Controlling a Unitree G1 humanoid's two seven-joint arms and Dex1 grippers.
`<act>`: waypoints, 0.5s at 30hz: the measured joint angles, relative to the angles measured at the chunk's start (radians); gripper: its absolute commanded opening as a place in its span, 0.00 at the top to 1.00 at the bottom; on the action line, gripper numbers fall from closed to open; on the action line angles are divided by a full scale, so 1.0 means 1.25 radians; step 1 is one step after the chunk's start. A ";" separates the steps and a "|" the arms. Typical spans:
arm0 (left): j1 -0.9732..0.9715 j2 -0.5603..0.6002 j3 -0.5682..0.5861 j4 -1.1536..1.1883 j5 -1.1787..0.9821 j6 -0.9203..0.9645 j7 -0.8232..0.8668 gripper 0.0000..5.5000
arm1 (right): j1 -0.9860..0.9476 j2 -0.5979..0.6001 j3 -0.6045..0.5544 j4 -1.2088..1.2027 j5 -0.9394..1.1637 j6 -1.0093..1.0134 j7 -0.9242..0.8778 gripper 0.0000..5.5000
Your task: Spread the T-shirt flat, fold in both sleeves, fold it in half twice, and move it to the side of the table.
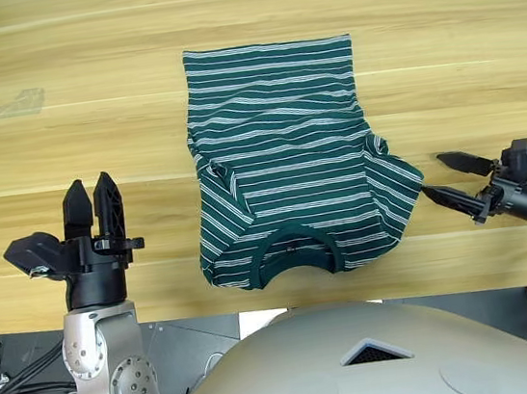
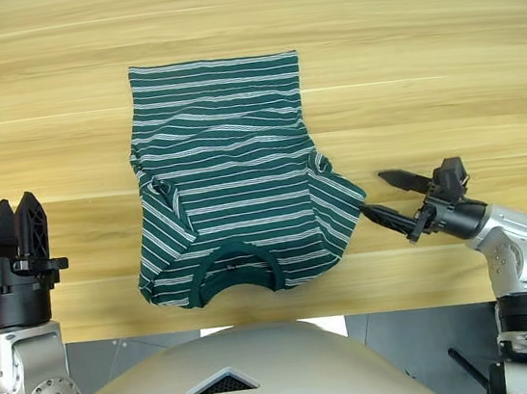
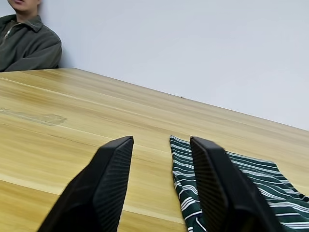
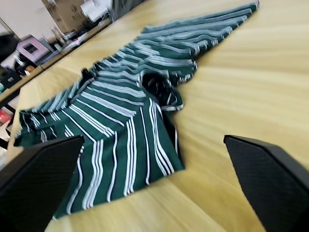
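T-shirt (image 1: 281, 146) lies centre frame, left sleeve folded in. Right gripper (image 1: 434, 175), fingers spread, sits at its right edge, likely to grasp. Left gripper (image 1: 91, 193), fingers parted, stands clear lower left.

Green striped T-shirt (image 1: 284, 165) lies flat, left sleeve folded.

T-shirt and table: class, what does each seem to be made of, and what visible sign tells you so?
T-shirt: soft knit cloth, likely cotton jersey, matte; it wrinkles and bunches in limp folds. Table: wood or wood-look laminate, smooth with a faint sheen; long grain lines and plank seams run across it.
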 measured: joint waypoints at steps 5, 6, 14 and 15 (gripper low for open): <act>-0.007 -0.005 -0.016 0.009 0.022 0.011 -0.009 0.60 | 0.006 0.013 0.040 -0.008 -0.036 -0.021 0.023 0.19; -0.007 -0.005 -0.017 0.011 0.023 0.012 -0.010 0.60 | 0.009 0.013 0.042 -0.009 -0.041 -0.027 0.025 0.23; -0.005 -0.020 -0.027 0.023 0.038 0.012 -0.025 0.60 | 0.007 0.013 0.050 -0.004 -0.069 -0.044 0.025 0.50; -0.005 -0.021 -0.027 0.027 0.038 0.012 -0.026 0.60 | 0.007 0.013 0.050 -0.002 -0.073 -0.047 0.025 0.54</act>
